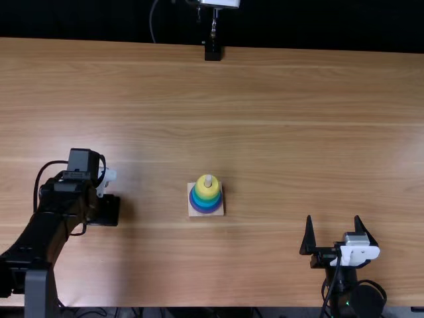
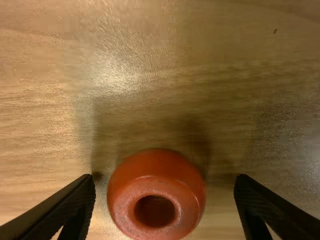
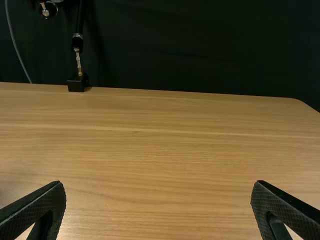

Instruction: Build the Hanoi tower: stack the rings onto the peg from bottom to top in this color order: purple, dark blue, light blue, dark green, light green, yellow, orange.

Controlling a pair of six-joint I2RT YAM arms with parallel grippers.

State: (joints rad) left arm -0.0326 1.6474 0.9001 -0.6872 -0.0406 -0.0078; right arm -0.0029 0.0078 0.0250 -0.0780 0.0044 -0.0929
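Note:
My left gripper [image 1: 106, 211] points down at the table's left side, away from the tower. In the left wrist view an orange ring [image 2: 155, 170] lies on the wood between the fingers of the left gripper [image 2: 166, 179], which stand apart with a gap on both sides. Left of the table's middle, the wooden base [image 1: 193, 211] carries rings threaded on a peg [image 1: 208, 178]: purple lowest, blue and green shades above, a yellow ring [image 1: 207, 191] on top. My right gripper [image 1: 333, 220] is open at the near right; its own wrist view shows the right gripper [image 3: 158, 185] with nothing between its fingers.
A black stand [image 1: 212, 52] rises at the table's far edge [image 1: 298, 50]. Cables hang around both arms near the front edge.

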